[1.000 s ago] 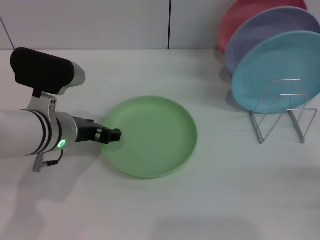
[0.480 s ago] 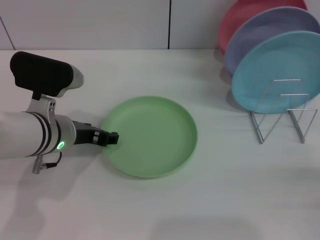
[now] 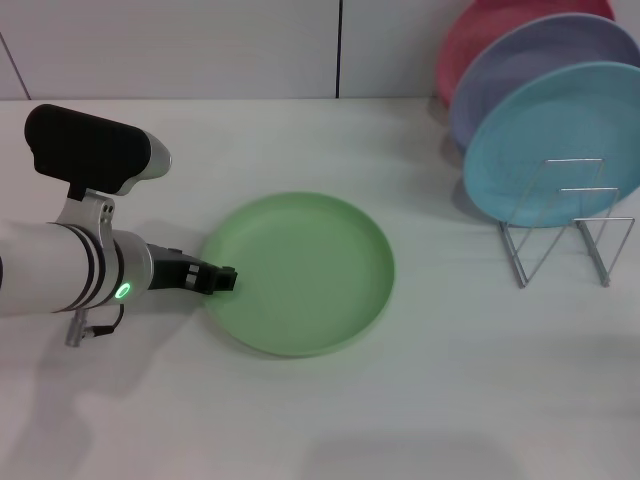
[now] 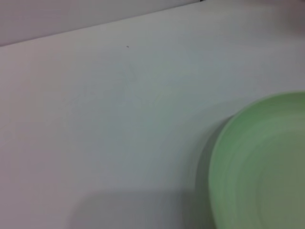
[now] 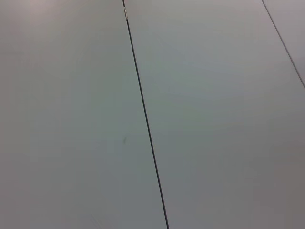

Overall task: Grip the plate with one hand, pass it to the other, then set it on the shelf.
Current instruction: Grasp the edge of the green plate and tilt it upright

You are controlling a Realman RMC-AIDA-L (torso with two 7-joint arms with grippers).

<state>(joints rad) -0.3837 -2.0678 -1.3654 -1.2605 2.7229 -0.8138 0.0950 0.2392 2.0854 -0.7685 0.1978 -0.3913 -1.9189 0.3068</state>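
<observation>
The light green plate lies flat on the white table, left of centre. My left gripper, black, on the white and silver arm with the green light, sits at the plate's left rim, its tip just over the edge. The left wrist view shows part of the plate's rim on the table. The silver wire shelf stands at the right, apart from the plate. My right gripper is out of view; its wrist view shows only grey wall panels.
A turquoise plate, a lavender plate and a pink plate lean upright in the back of the shelf. The wire loops at its front hold nothing. The wall runs along the table's far edge.
My left gripper has barely moved and is still at the plate's left rim. The plate has not moved.
</observation>
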